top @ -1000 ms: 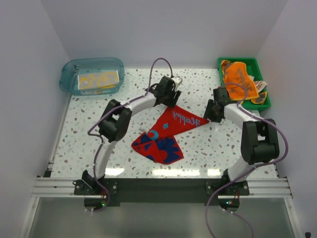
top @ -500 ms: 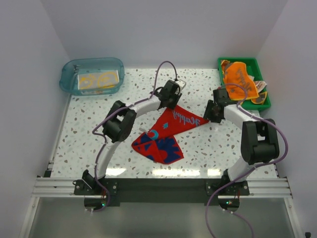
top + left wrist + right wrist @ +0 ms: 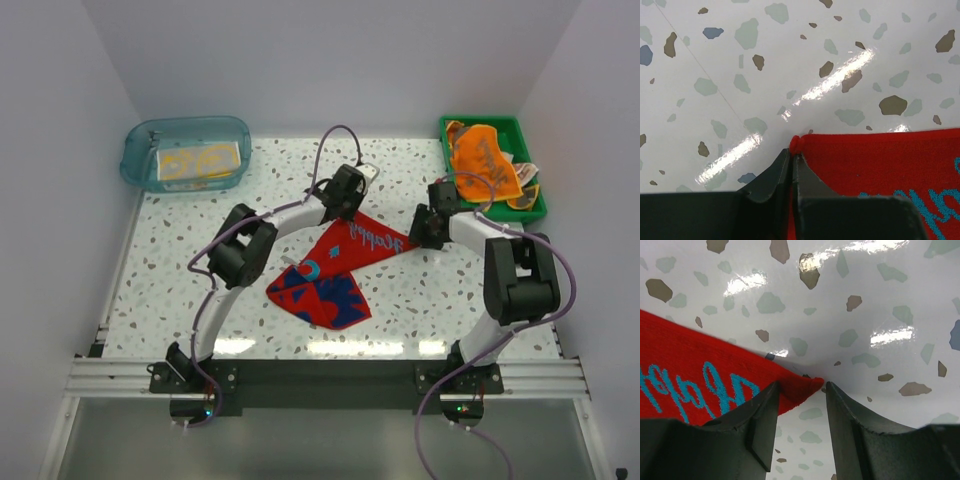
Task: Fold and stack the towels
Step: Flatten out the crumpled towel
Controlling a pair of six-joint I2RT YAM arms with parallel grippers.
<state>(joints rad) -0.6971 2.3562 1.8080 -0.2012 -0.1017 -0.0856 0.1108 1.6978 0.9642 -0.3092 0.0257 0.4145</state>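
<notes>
A red towel [image 3: 345, 262] with teal lettering lies on the table's middle, its near part turned over to show a blue and red print. My left gripper [image 3: 352, 205] is at its far corner. In the left wrist view the left gripper [image 3: 791, 155] is shut, with the towel's [image 3: 880, 170] corner pinched between the fingertips. My right gripper [image 3: 425, 232] is at the towel's right corner. The right wrist view shows the right gripper [image 3: 802, 387] open, the towel's [image 3: 695, 370] tip lying between the fingers. An orange towel [image 3: 482, 160] lies crumpled in the green tray.
The green tray [image 3: 495, 122] stands at the back right with other cloths under the orange one. A clear blue tub [image 3: 185, 152] at the back left holds a folded cream cloth with yellow print [image 3: 200, 160]. White walls close in the speckled table.
My left gripper has moved slightly right onto the red towel's far corner and has shut on it. The right gripper has hardly moved and stays open.
</notes>
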